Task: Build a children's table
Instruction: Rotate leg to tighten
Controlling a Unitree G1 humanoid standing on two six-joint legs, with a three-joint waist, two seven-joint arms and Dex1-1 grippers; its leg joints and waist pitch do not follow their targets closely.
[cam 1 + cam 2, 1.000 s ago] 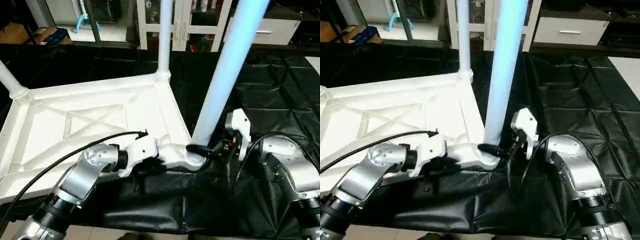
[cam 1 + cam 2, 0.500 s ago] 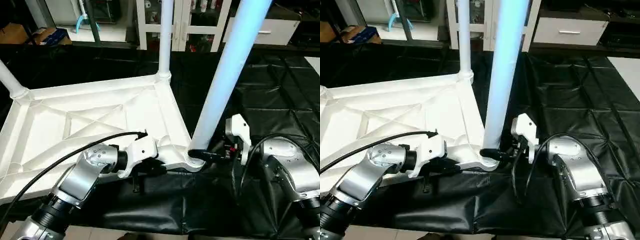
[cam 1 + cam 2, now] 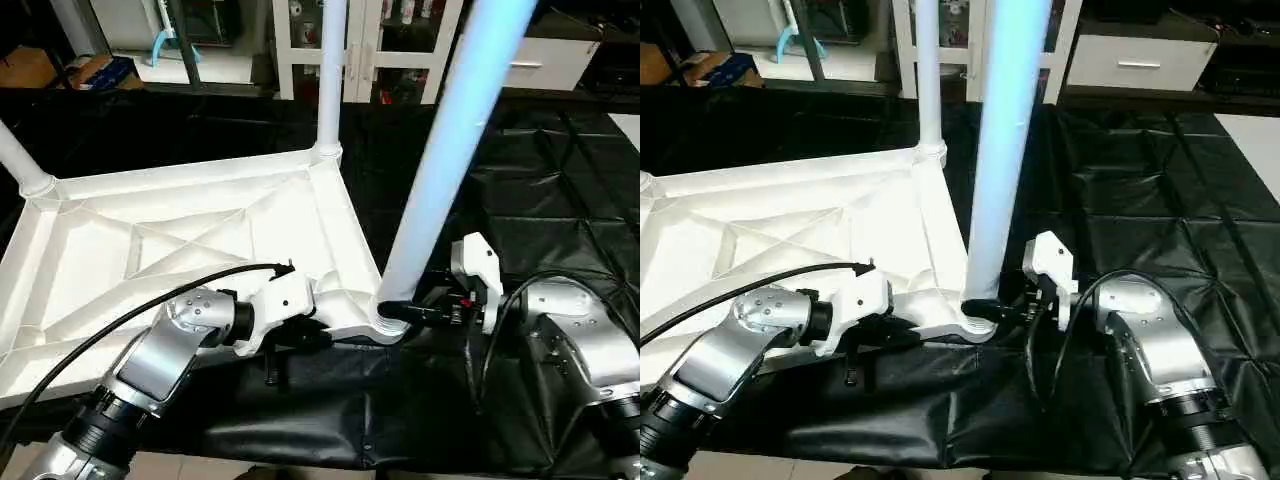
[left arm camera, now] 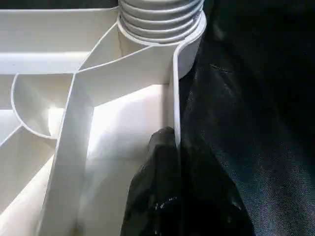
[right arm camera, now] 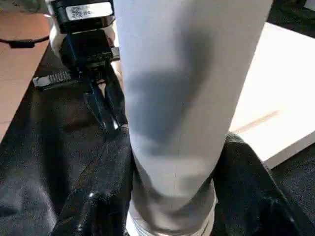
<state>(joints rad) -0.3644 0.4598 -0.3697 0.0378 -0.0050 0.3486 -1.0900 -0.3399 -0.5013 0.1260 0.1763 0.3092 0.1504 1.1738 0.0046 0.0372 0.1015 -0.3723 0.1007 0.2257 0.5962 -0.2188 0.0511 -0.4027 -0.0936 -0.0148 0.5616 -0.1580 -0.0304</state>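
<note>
My right fingers sit either side of the base of the nearest leg, one black finger on each flank of the white tube, closed in against it just above the threaded collar where it enters the corner socket. From the head camera the right gripper reaches in level from the right, its white housing and silver forearm behind it.

My left fingers are pinched shut on the rim wall of the tabletop, one finger inside the edge and the other outside against the black sheet. The left gripper holds that near edge just beside the same corner socket, with a black cable looping back over the silver forearm.

The tabletop lies upside down on the desk, which is covered in quilted black sheeting, its X-ribbed underside facing up. The leg I am holding leans slightly to the right as it rises out of frame. A second leg stands upright in the far right corner, and a third rises from the far left corner. White cabinets stand behind the desk.
</note>
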